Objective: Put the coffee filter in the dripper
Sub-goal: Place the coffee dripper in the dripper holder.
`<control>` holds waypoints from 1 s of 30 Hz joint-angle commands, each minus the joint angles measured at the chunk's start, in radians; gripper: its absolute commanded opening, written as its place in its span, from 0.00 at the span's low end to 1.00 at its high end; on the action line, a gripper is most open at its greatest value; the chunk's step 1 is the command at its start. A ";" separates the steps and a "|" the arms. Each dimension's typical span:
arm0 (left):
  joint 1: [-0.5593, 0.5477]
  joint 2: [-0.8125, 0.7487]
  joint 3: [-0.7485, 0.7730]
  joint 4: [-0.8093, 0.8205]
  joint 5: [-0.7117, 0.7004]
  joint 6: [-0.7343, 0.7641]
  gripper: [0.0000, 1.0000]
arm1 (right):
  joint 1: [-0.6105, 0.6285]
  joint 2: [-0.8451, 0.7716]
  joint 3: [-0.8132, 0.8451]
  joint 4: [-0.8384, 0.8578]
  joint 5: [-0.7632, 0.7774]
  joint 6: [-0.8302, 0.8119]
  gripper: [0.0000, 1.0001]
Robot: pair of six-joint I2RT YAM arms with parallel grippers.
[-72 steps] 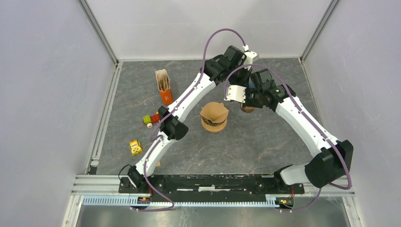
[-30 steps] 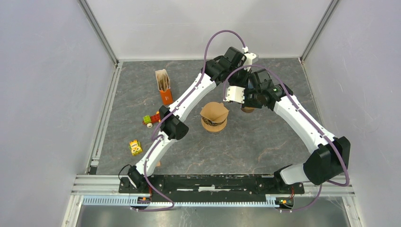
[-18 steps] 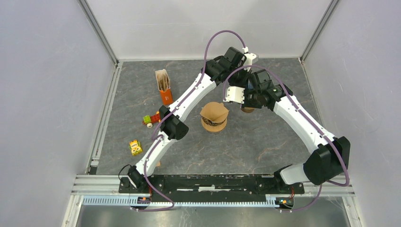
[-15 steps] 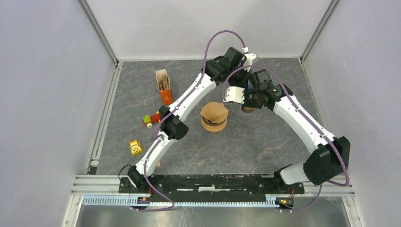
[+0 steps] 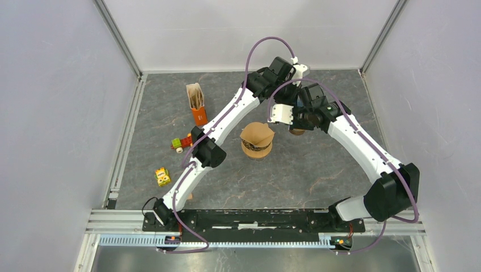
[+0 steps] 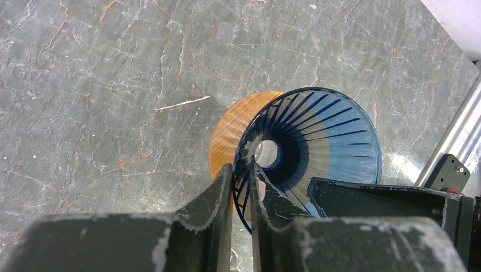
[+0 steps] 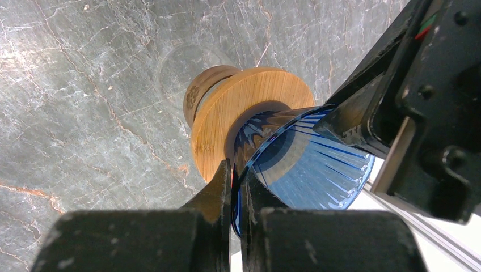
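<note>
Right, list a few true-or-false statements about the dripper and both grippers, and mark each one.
1. The left gripper pinches the rim of the blue ribbed glass dripper. True.
2. The right gripper hangs open, away from the dripper. False: it is shut on the rim too.
3. A paper filter lines the dripper. False: its ribbed inside is bare, with the drain hole showing.
4. The orange holder of brown paper filters stands apart from both grippers. True.

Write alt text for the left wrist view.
The left pincer is shut on the rim of a blue ribbed dripper, one finger inside and one outside. The dripper is empty; its wooden collar shows behind it, over a grey marble table.
</note>
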 commanded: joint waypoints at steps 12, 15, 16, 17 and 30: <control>-0.035 0.042 -0.036 -0.092 -0.017 0.071 0.02 | 0.001 0.058 -0.102 -0.050 -0.108 -0.007 0.00; -0.035 0.042 -0.035 -0.091 -0.016 0.071 0.02 | 0.001 0.058 -0.099 -0.049 -0.107 -0.006 0.00; -0.035 0.042 -0.031 -0.091 -0.015 0.071 0.02 | 0.002 0.055 -0.094 -0.049 -0.105 -0.005 0.00; -0.035 0.040 -0.026 -0.090 -0.016 0.072 0.02 | 0.001 0.051 -0.087 -0.049 -0.104 0.000 0.00; -0.034 0.008 -0.015 -0.055 -0.037 0.073 0.10 | 0.001 0.017 0.033 -0.062 -0.080 0.047 0.18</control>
